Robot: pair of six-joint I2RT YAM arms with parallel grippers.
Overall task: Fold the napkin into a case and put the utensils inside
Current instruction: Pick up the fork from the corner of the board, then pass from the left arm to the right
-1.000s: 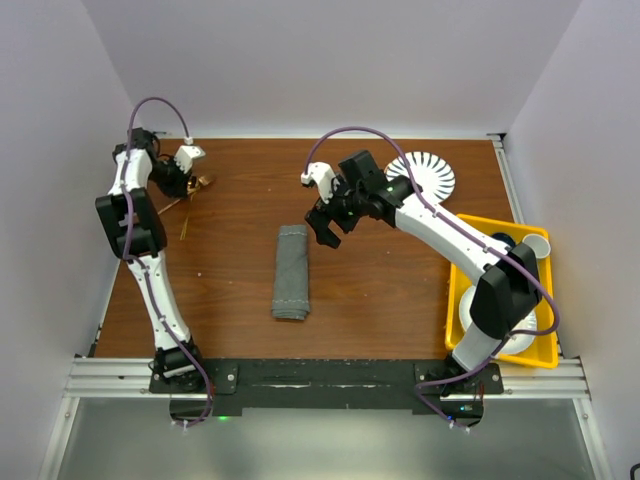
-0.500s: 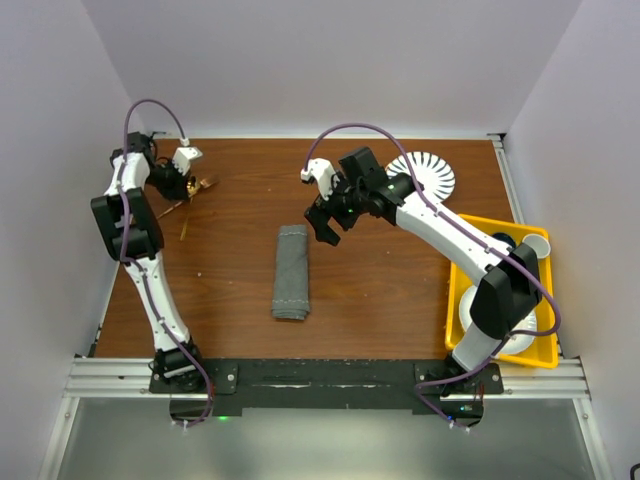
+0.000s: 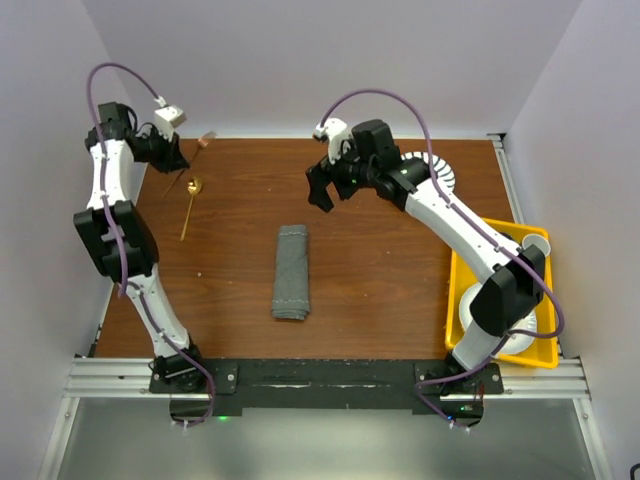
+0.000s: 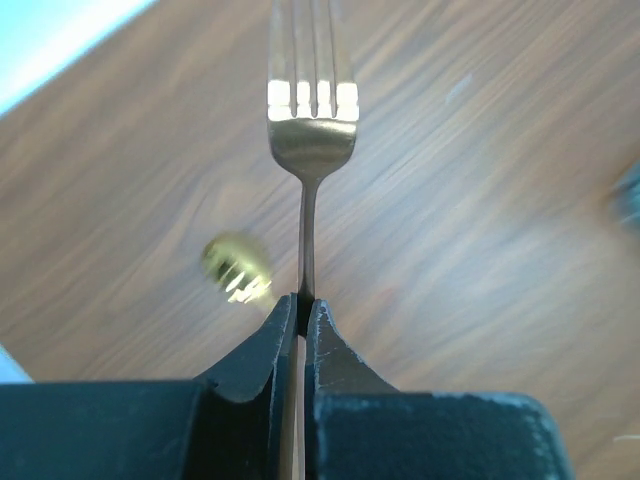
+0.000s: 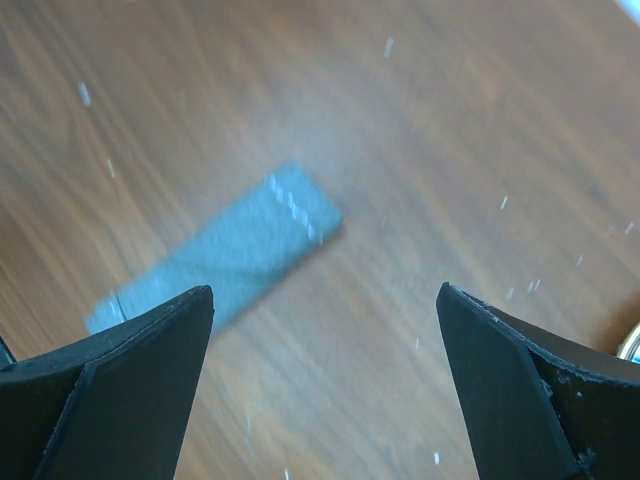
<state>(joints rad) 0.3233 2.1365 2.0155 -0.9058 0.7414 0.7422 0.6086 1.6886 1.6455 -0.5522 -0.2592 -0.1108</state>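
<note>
The napkin lies folded as a narrow dark grey case [image 3: 291, 272] in the middle of the table; it also shows in the right wrist view [image 5: 230, 250]. My left gripper [image 3: 180, 160] is at the far left and is shut on the handle of a gold fork [image 3: 203, 142], held above the table with its tines pointing away [image 4: 311, 110]. The gold spoon [image 3: 190, 205] lies on the wood below it, its bowl blurred in the left wrist view [image 4: 235, 268]. My right gripper [image 3: 322, 185] is open and empty, raised above the table beyond the case's far end [image 5: 325, 300].
A white striped plate [image 3: 441, 176] sits at the back right, partly behind the right arm. A yellow bin [image 3: 458, 290] with white dishes stands at the right edge. The back wall is close behind the left gripper.
My left gripper has lifted the fork off the table and risen toward the back left; the spoon stays on the wood. My right gripper has risen and moved back from the case.
</note>
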